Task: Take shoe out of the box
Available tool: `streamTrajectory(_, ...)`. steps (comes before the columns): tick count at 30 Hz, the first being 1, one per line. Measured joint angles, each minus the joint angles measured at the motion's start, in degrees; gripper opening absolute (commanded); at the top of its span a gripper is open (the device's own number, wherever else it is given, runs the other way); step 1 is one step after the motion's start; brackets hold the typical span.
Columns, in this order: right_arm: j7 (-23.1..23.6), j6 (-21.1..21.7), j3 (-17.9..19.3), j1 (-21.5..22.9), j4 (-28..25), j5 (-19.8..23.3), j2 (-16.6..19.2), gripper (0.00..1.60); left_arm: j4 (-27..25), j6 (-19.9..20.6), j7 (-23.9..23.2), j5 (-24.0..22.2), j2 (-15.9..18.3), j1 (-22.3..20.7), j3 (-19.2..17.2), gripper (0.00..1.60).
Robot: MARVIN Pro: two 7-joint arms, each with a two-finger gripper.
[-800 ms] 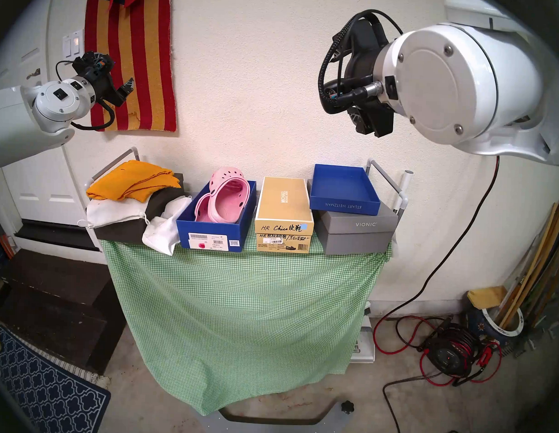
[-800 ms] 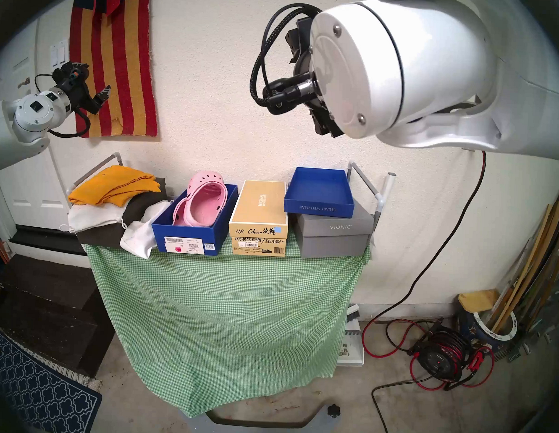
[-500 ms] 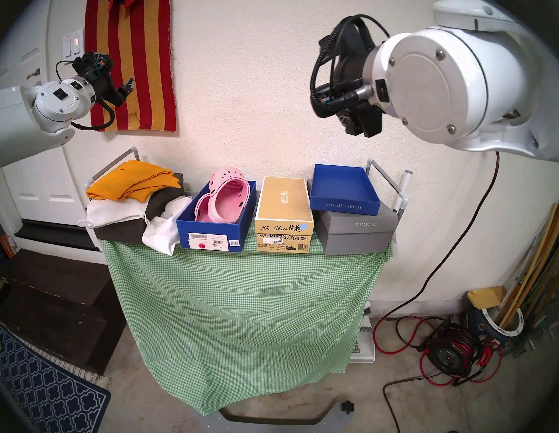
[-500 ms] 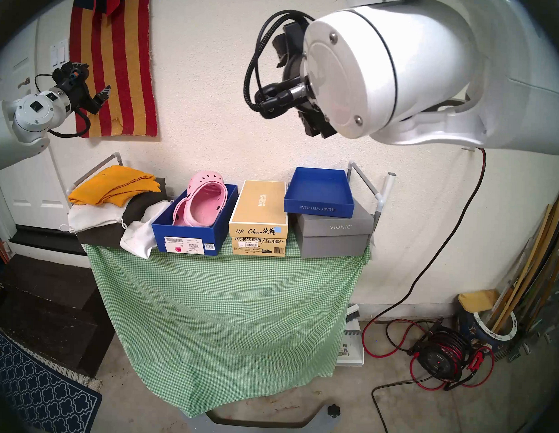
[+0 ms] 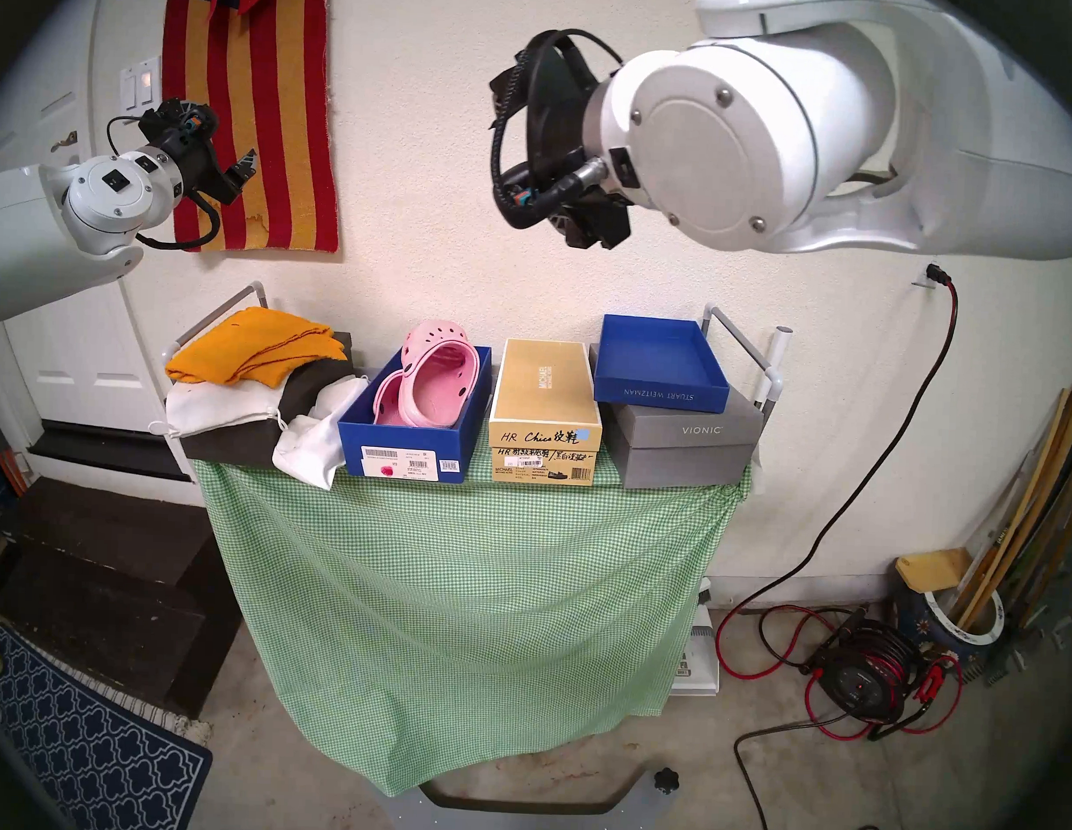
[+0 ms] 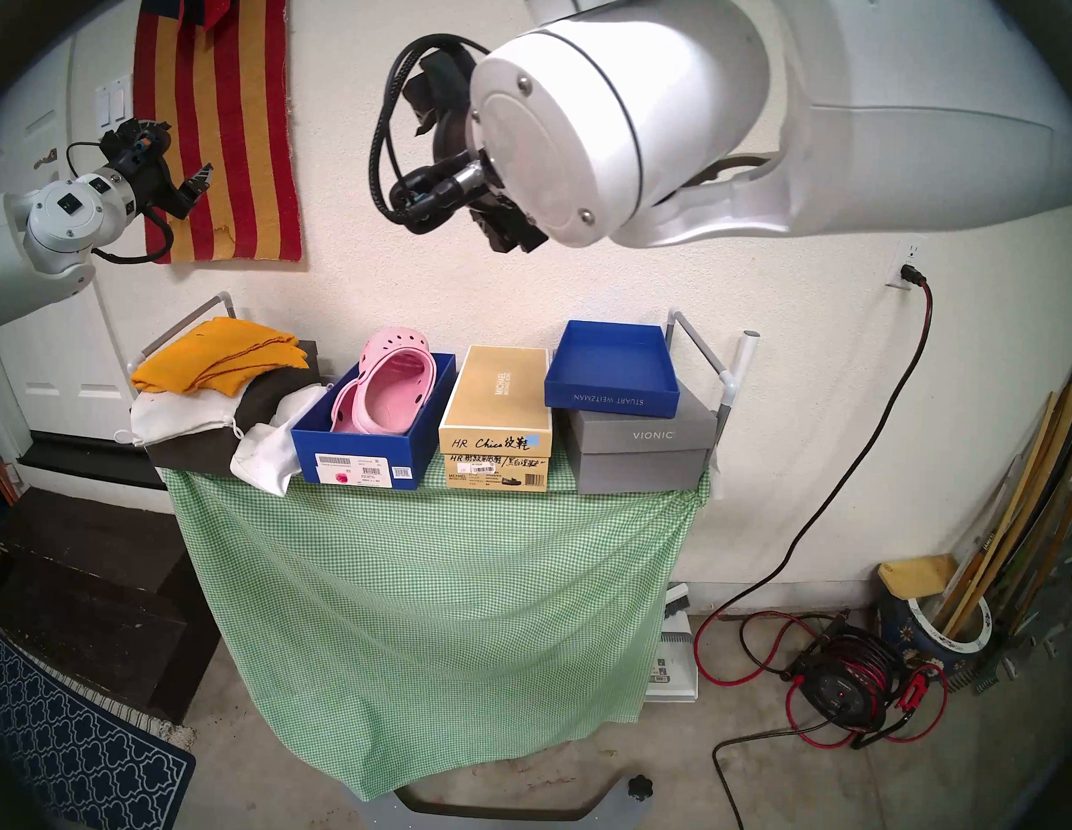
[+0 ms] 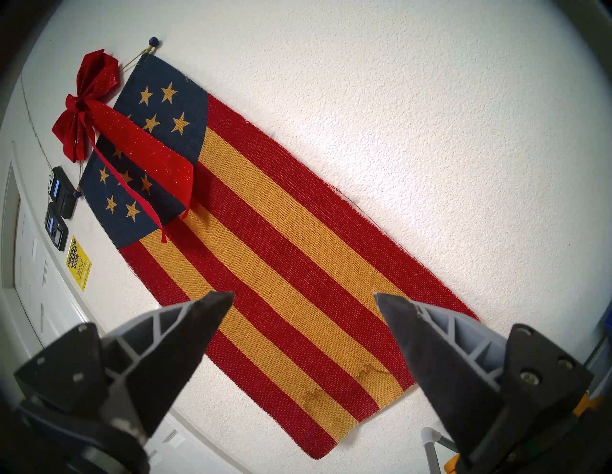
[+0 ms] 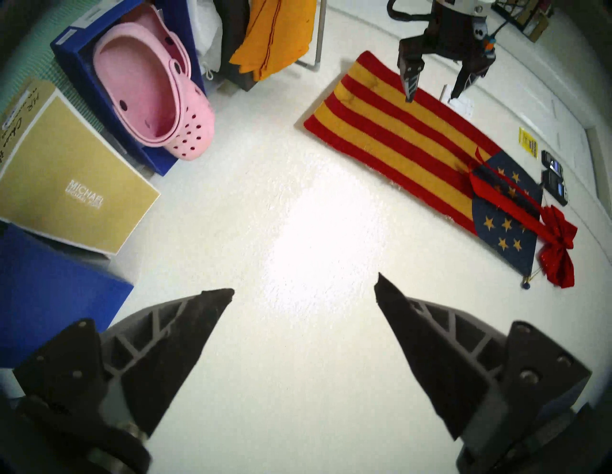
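Observation:
A pair of pink clog shoes point(image 5: 434, 383) lies in the open royal-blue box point(image 5: 404, 458), which has white labels and a pink dot on its front and stands on the cloth-covered cart. They also show in the right wrist view: shoes point(image 8: 149, 96), box point(image 8: 68, 58). My right gripper point(image 5: 588, 240) is open and empty in the right wrist view point(image 8: 304, 291). It hangs high above the tan box, up and right of the shoes. My left gripper point(image 5: 242, 170) is open and empty point(image 7: 304, 298), raised at the far left by the wall flag.
A tan MICHAEL box point(image 5: 546, 387) stands right of the blue box. A shallow blue STUART WEITZMAN tray point(image 5: 658, 396) sits on a grey VIONIC box point(image 5: 690, 441). Orange cloth point(image 5: 257, 344) and white bags point(image 5: 314, 443) lie left. Cart rails point(image 5: 742, 346) flank the top.
My right arm has swung left, from above the blue tray to above the tan box, nearer the shoes. The left arm, boxes and shoes have not moved.

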Motion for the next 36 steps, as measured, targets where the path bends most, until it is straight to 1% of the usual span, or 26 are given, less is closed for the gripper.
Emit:
streamTrajectory(4, -2.31, -1.91, 0.02, -2.72, 2.6, 0.0, -2.76, 1.6, 0.0, 0.0, 0.0, 0.0, 0.0, 0.0, 0.0, 1.6)
streamTrajectory(10, -5.26, -4.73, -0.9, -6.96, 6.91, 0.71, -7.04, 1.6, 0.0, 0.0, 0.0, 0.0, 0.0, 0.0, 0.0, 1.6)
streamTrajectory(18, -8.8, -8.14, -1.22, -12.82, 14.19, 1.77, -12.88, 1.6, 0.0, 0.0, 0.01, 0.0, 0.0, 0.0, 0.0, 1.6)
streamTrajectory(23, -9.44, -10.1, -0.92, -15.82, 17.83, 2.26, -15.8, 1.6, 0.0, 0.0, 0.01, 0.0, 0.0, 0.0, 0.0, 1.6)
streamTrajectory(25, -10.04, -11.0, -0.75, -17.82, 19.68, 3.17, -17.85, 1.6, 0.0, 0.0, 0.01, 0.0, 0.0, 0.0, 0.01, 1.6)
streamTrajectory(29, -10.64, -12.05, -0.93, -20.42, 21.82, 4.25, -20.34, 1.6, 0.0, 0.0, 0.01, 0.0, 0.0, 0.0, 0.01, 1.6)
streamTrajectory(31, -10.76, -12.39, -1.03, -21.29, 22.43, 4.51, -20.97, 1.6, 0.0, 0.0, 0.01, 0.0, 0.0, 0.0, 0.01, 1.6)
streamTrajectory(32, -10.86, -12.97, -1.26, -22.55, 23.2, 4.84, -21.7, 1.6, 0.0, 0.0, 0.01, 0.0, 0.0, 0.0, 0.01, 1.6)
streamTrajectory(36, -10.81, -13.87, -1.8, -23.8, 23.85, 5.22, -22.35, 1.6, 0.0, 0.0, 0.01, 0.0, 0.0, 0.0, 0.01, 1.6)
